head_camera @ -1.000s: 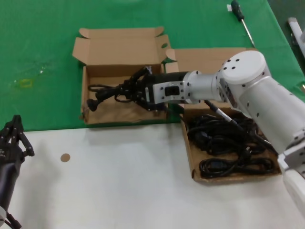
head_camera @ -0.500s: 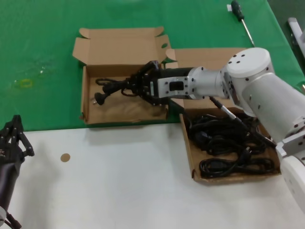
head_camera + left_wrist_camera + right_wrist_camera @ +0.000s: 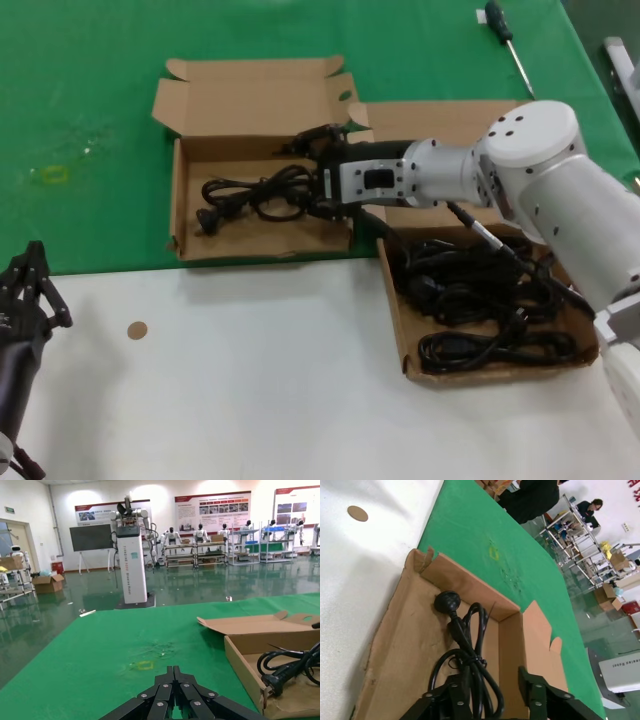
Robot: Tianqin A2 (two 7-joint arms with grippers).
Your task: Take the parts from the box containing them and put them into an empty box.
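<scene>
The smaller cardboard box (image 3: 200, 225), at about ten o'clock in the head view, holds one coiled black power cord (image 3: 250, 195) lying on its floor, plug toward the box's nine o'clock wall. The larger cardboard box (image 3: 400, 330), at about four o'clock, holds a heap of black power cords (image 3: 480, 300) filling most of its tray. The two boxes stand just beside each other, corner to corner, straddling the edge where the green mat (image 3: 80, 120) meets the white tabletop (image 3: 250, 400).

The smaller box's lid stands open toward twelve o'clock, leaving its tray open from above. A screwdriver (image 3: 507, 42) lies well apart at one o'clock.

The right arm reaches across toward nine o'clock, its right end effector (image 3: 312, 170) over the three o'clock end of the smaller box, fingers spread apart just above the cord, gripping nothing. The left end effector (image 3: 35, 285) hangs at the eight o'clock corner, its fingers (image 3: 172, 692) drawn together.
</scene>
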